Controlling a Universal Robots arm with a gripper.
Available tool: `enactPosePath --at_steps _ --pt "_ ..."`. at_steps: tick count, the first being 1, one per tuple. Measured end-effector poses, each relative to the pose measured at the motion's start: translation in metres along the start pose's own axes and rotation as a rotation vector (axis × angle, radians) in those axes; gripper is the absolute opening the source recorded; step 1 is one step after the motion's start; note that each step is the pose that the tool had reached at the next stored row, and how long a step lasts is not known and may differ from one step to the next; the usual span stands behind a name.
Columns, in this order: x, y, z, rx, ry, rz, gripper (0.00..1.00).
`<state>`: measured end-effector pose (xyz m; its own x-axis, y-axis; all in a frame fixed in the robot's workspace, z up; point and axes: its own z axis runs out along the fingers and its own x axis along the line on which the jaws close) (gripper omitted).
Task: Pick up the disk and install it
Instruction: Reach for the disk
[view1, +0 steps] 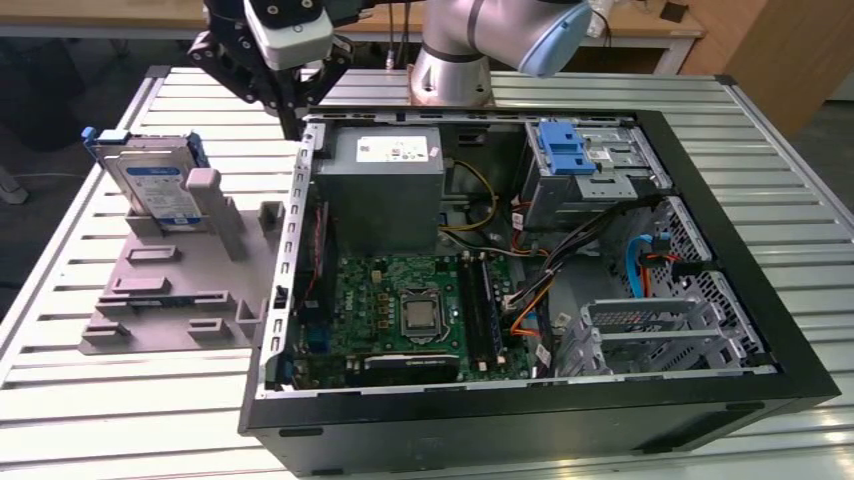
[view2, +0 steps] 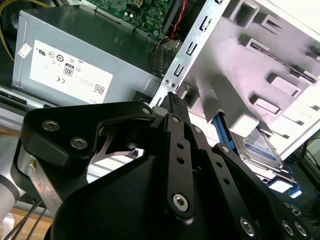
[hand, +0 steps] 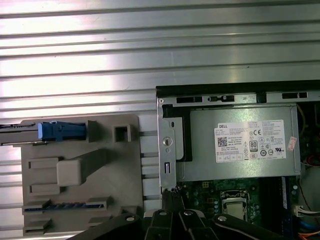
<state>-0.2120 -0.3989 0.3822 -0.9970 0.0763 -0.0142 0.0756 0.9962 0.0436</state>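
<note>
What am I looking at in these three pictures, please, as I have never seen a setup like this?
This is one robot arm with a pincer at its end, working over a metal table. The exterior view comes from a camera off the arm and takes in the whole scene. Both wrist views come from cameras riding on the arm, so the black pincer links sit in their foreground. On the table lies an open computer case, and to the exterior view's left of it is a grey holder. The disk, silver with a blue bracket, stands upright in that holder. The pincer is shut and holds nothing. It hangs by the case's edge on the holder's side, apart from the disk.
</note>
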Motion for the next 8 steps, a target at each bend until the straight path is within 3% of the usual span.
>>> enactPosePath --at_steps 8 --pt "0.0019 -0.0002 0.0004 0.0000 0.0000 0.000 0.11"
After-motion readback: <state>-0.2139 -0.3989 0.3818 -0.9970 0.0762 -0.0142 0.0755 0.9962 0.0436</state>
